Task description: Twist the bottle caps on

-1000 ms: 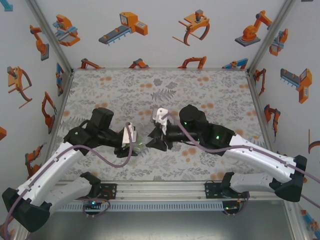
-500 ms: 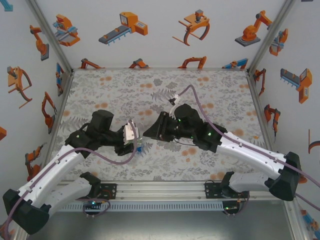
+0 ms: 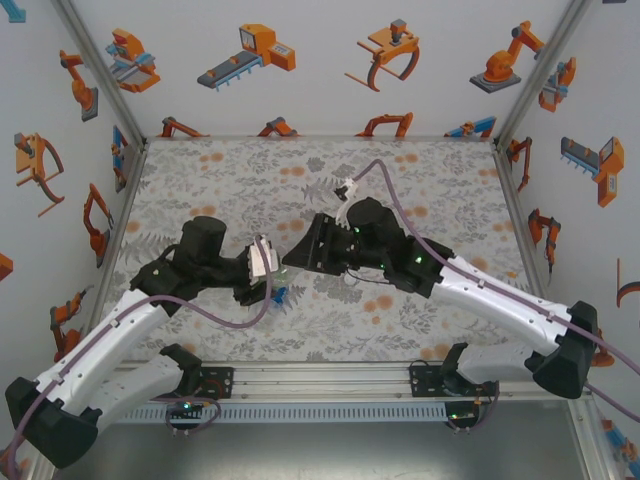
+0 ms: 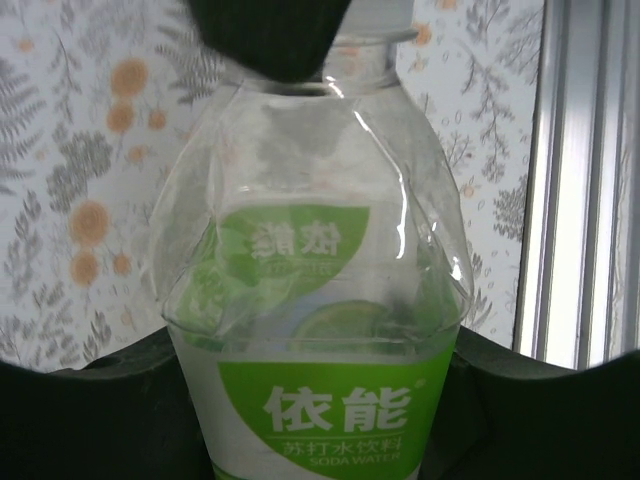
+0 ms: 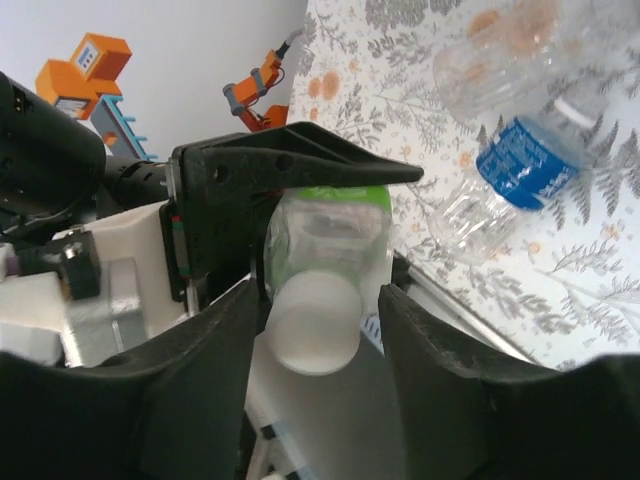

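A greenish bottle (image 4: 320, 300) with a green soda-water label sits between the left fingers, and my left gripper (image 4: 320, 410) is shut on its body. Its neck points at the right arm. In the right wrist view the white cap (image 5: 312, 320) sits on this bottle (image 5: 330, 230), seen end-on. My right gripper (image 5: 316, 335) stands open around the cap, with a small gap on each side. One dark right finger (image 4: 270, 35) covers part of the neck in the left wrist view. The two grippers, left (image 3: 264, 280) and right (image 3: 292, 260), meet near the table's middle front.
A blue-labelled bottle (image 5: 528, 165) and a plain clear bottle (image 5: 500, 50) lie on the flowered table beyond the grippers. The blue label (image 3: 280, 296) peeks out under the left gripper. A metal rail (image 4: 580, 180) runs along the table's edge.
The right wrist has turned and its gripper stands open around the cap of the bottle held by the left gripper. The left gripper has shifted slightly with the bottle.
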`<action>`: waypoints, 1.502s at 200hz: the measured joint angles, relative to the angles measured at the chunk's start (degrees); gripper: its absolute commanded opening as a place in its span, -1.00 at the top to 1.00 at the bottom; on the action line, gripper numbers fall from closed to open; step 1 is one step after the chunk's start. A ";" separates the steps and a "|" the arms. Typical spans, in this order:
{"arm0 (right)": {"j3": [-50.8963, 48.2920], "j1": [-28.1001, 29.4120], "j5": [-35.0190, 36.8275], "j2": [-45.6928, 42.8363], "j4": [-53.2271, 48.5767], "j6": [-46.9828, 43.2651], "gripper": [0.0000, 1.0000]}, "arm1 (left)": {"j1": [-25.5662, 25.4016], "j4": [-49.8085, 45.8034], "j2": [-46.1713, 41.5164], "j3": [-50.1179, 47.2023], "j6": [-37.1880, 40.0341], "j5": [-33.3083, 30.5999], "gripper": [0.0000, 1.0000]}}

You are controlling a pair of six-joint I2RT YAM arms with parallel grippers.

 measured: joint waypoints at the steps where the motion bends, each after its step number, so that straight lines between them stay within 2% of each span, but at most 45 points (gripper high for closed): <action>1: 0.09 -0.02 0.00 -0.02 -0.04 -0.26 -0.15 | -0.02 0.09 -0.02 0.04 0.02 0.07 1.00; 19: 1.92 -1.42 -1.57 -0.61 -1.38 -6.75 -0.25 | -0.28 1.57 -0.07 0.85 0.17 1.20 1.00; 51: 5.81 -4.15 -3.26 -2.80 -5.11 -18.93 -0.24 | -0.50 1.86 0.17 1.31 0.26 2.16 1.00; 76: 6.38 -4.37 -5.88 -5.35 -5.86 -30.38 -0.07 | -0.55 1.81 0.81 1.44 0.66 3.10 1.00; 114: 6.38 -4.37 -13.92 -8.72 -4.15 -49.64 -0.01 | -1.01 1.46 1.86 1.51 1.66 3.34 1.00; 128: 6.45 -4.37 -18.21 -9.14 -4.22 -57.40 0.07 | -1.27 1.27 1.88 1.51 1.99 3.37 1.00; 152: 7.74 -3.61 -24.41 -7.93 -7.41 -72.06 -0.08 | -1.49 1.03 1.90 1.51 2.45 3.39 1.00; 185: 9.49 -0.57 -26.32 -5.09 -13.07 -87.84 -0.18 | -2.01 0.33 2.16 1.64 2.86 3.30 1.00; 222: 9.60 -0.28 -25.94 -2.78 -15.23 -95.14 -0.11 | -2.21 -0.07 2.43 1.77 3.34 3.19 1.00; 256: 9.60 0.33 -24.17 -1.66 -16.28 -97.85 -0.02 | -2.84 -0.42 2.43 1.77 3.98 3.15 1.00; 300: 9.86 1.14 -22.73 -0.66 -16.90 -99.21 0.20 | -3.17 -0.96 2.43 1.77 4.44 3.13 1.00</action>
